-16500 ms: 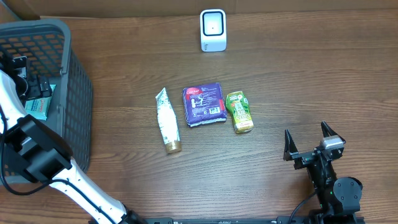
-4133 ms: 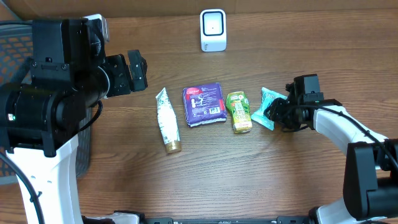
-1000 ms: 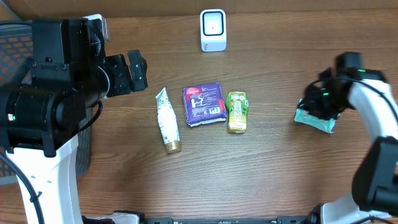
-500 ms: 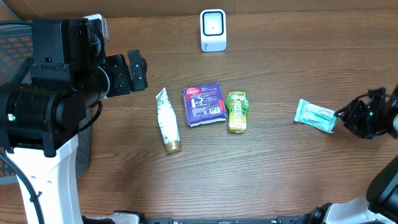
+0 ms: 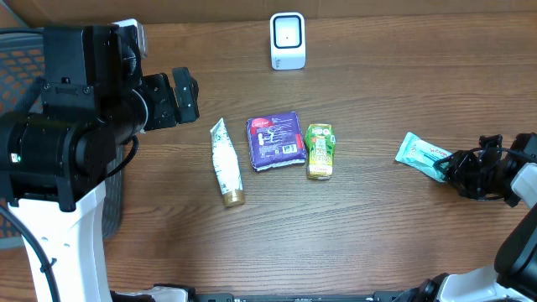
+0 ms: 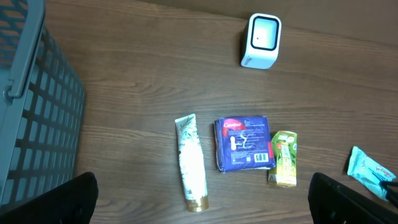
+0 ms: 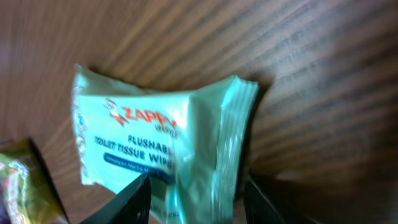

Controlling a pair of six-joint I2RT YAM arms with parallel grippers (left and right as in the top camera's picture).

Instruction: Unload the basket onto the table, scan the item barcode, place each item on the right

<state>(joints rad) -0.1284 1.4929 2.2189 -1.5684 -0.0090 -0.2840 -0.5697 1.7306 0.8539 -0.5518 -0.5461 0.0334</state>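
Wooden table (image 5: 377, 243); wipes pack (image 7: 155, 143) lettering only at right wrist

**Grey basket** (image 5: 84, 38): cut off by the left edge in the overhead view and largely hidden under the left arm (image 5: 67, 126); its contents cannot be made out.

**Right arm** (image 5: 524, 180): cropped by the right edge.

**Wipes packet** (image 7: 155, 137): in the right wrist view its lower edge runs behind the right fingers (image 7: 130, 202) and out of the bottom edge. In the left wrist view its right end is cropped.

**Green pouch** (image 7: 25, 180): only a blurred corner shows in the right wrist view.

**Left fingers** (image 6: 78, 199): only dark tips show at the lower corners.

**Items on the desk** (image 5: 377, 84): their print is too small to read from overhead.
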